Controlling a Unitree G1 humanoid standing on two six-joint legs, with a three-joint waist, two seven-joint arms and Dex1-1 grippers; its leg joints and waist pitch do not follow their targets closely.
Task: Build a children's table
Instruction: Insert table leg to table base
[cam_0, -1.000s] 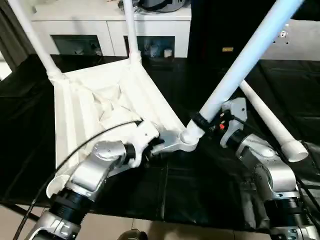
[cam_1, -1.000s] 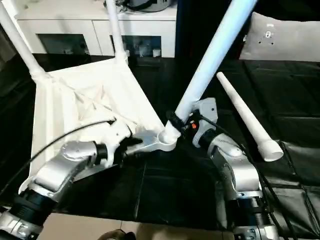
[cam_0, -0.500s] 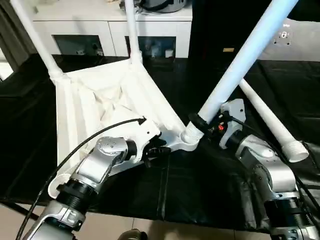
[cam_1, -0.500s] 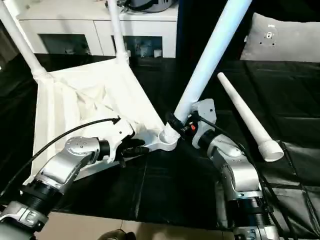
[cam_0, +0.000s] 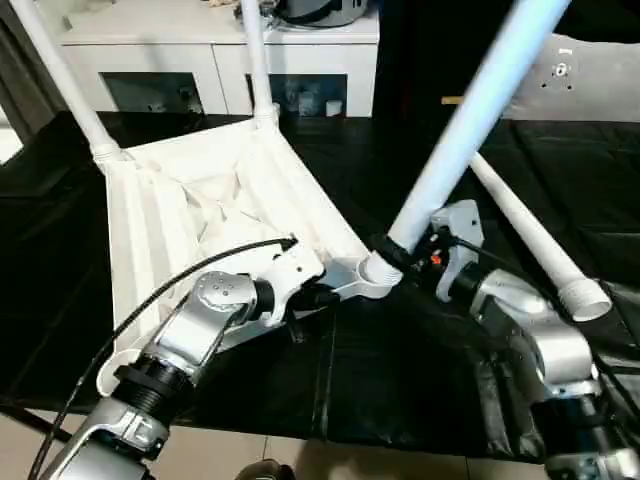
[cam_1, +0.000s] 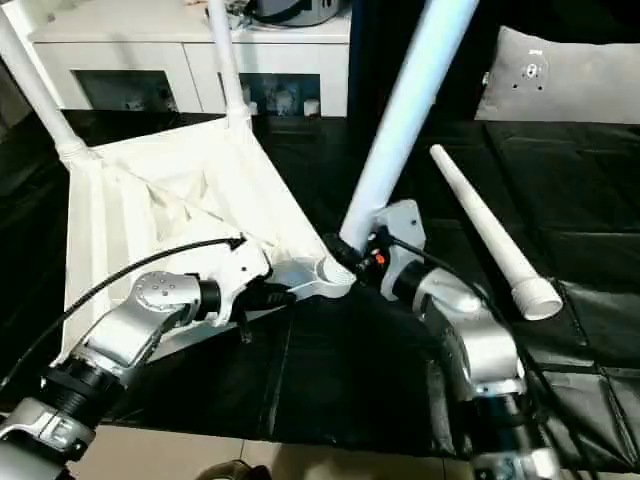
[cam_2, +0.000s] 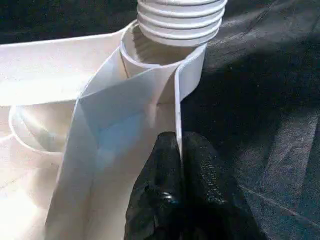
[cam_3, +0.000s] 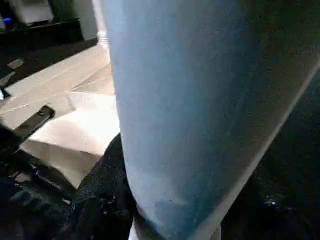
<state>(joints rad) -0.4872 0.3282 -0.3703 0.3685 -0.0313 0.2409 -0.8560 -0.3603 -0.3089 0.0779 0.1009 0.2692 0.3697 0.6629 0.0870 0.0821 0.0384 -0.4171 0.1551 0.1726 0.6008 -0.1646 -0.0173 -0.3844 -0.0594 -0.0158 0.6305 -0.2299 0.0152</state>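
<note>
White tabletop (cam_0: 200, 210) rim sat pinched in the left gripper (cam_2: 179, 145); right gripper (cam_0: 392, 252) clamped the leg (cam_0: 465, 125) (best kept straight over its socket (cam_2: 160, 65)).

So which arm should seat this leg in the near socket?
Right. Its gripper holds the leg just above the socket, while the left gripper pinches the tabletop rim to steady it.

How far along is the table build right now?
Two legs already stand in the far corner sockets of the upside-down tabletop. The right gripper holds a third leg at the near corner socket, while the left gripper pinches the rim there. The fourth leg lies loose on the black cover.
</note>
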